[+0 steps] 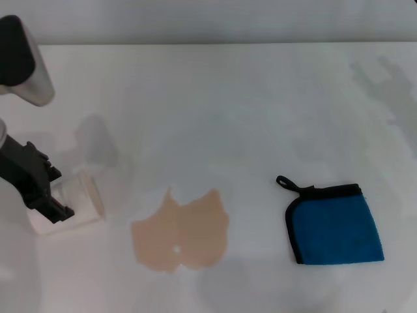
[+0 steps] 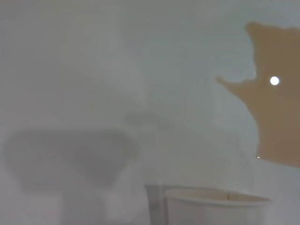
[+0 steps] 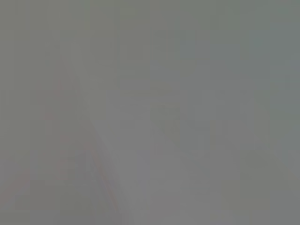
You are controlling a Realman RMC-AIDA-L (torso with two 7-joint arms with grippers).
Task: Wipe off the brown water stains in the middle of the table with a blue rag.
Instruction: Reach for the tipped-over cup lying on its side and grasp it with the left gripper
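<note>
The brown water stains (image 1: 181,233) form a flat tan puddle with a lobed outline and a tiny white dot, near the front middle of the white table (image 1: 228,104). They also show in the left wrist view (image 2: 276,122). The blue rag (image 1: 335,225) lies flat to the right of the puddle, black-trimmed, its loop pointing to the far left. My left gripper (image 1: 49,195) is at the left, open at a white paper cup (image 1: 81,202) that is tipped on its side just left of the puddle. The right gripper is out of view.
The cup's rim shows close up in the left wrist view (image 2: 213,208). My left arm's grey link (image 1: 23,62) hangs over the far left of the table. The right wrist view shows only a plain grey blur.
</note>
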